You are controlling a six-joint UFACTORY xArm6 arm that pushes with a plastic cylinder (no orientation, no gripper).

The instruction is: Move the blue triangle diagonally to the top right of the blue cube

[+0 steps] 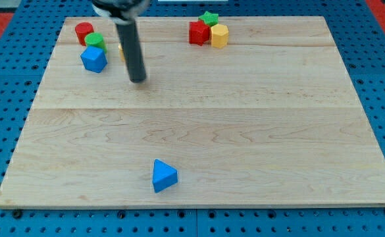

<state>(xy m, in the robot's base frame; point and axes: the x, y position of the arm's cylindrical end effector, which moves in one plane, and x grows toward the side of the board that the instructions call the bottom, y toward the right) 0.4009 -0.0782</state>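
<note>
The blue triangle lies near the view's bottom, a little left of centre, on the wooden board. The blue cube sits at the view's upper left. My tip is the lower end of a dark rod coming down from the view's top. It stands just right of the blue cube and slightly lower, apart from it. It is far above the blue triangle.
A green block touches the blue cube's upper side, and a red cylinder stands behind, clear of the cube. A yellow block peeks out behind the rod. At the top centre a red block, a green star and a yellow block cluster together.
</note>
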